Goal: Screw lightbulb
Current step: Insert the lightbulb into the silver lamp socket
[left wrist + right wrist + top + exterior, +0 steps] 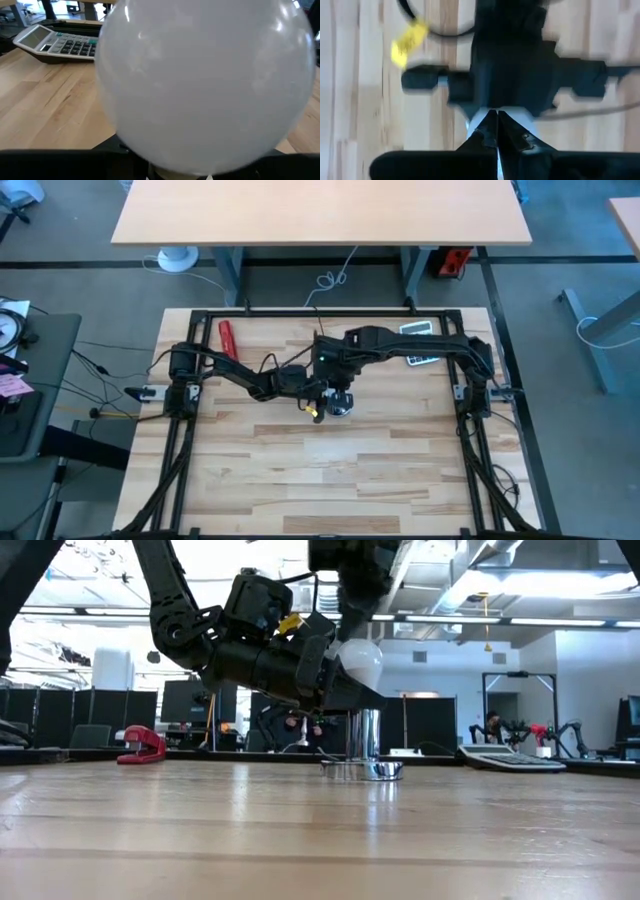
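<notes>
Lightbulb [360,662] pinched by its base in left claw [335,680], globe jutting past the fingertips, hanging above the metal socket [364,768] on the bench [320,830]. Right claw [497,131] pressed together directly over the left claw, looking down. Best done by keeping the base down, centring over the socket, then lowering gently and twisting without cross-threading.

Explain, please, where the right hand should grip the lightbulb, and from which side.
Probably grip the lightbulb on its round white dome, coming from above. The left hand covers the screw base and holds it upright, so only the dome sticks out free.
</notes>
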